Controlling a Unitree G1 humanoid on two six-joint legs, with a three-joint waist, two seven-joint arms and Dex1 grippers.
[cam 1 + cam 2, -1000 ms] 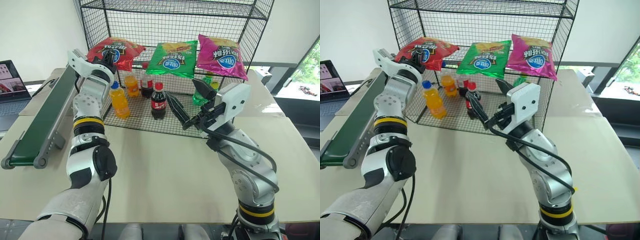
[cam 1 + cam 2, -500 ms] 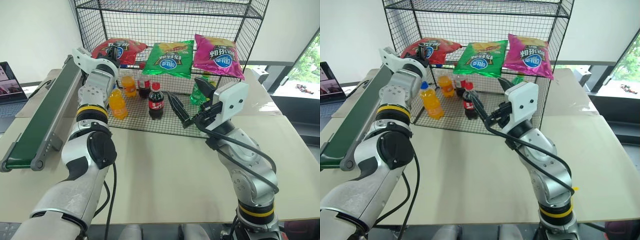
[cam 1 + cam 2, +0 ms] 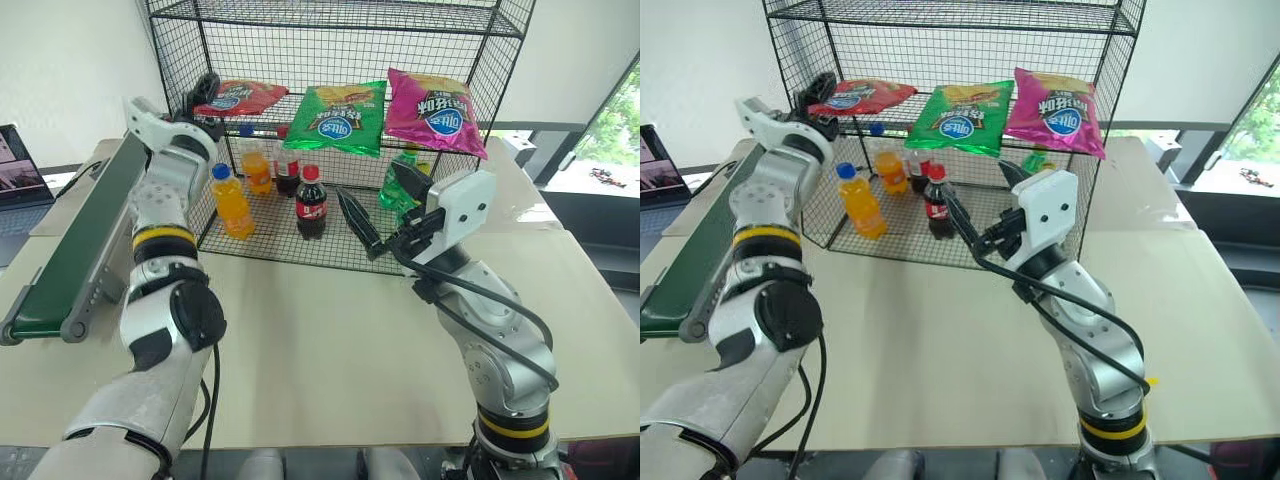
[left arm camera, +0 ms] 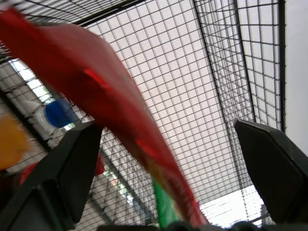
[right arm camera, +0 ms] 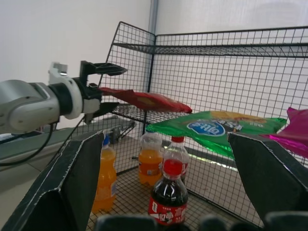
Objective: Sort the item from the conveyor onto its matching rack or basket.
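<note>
The red chip bag point(image 3: 238, 97) lies flat on the middle shelf of the black wire rack point(image 3: 340, 22), at its left end. My left gripper point(image 3: 203, 103) is open at the bag's left tip, its fingers point(image 5: 103, 69) spread above and below that edge without pinching it. The left wrist view shows the red bag point(image 4: 96, 91) running between the open fingers point(image 4: 67, 168). My right gripper point(image 3: 385, 205) hovers open and empty in front of the rack's bottom shelf. The green conveyor point(image 3: 75, 240) runs along the table's left side with nothing on it.
A green chip bag point(image 3: 340, 115) and a magenta one point(image 3: 432, 100) share the shelf to the right of the red bag. Below stand orange bottles point(image 3: 232, 200), cola bottles point(image 3: 311, 205) and a green bottle point(image 3: 400, 190). A laptop point(image 3: 20, 160) sits far left.
My left gripper has opened and let go of the red bag, which now rests on the shelf. The hand has hardly moved. The right arm has stayed put.
</note>
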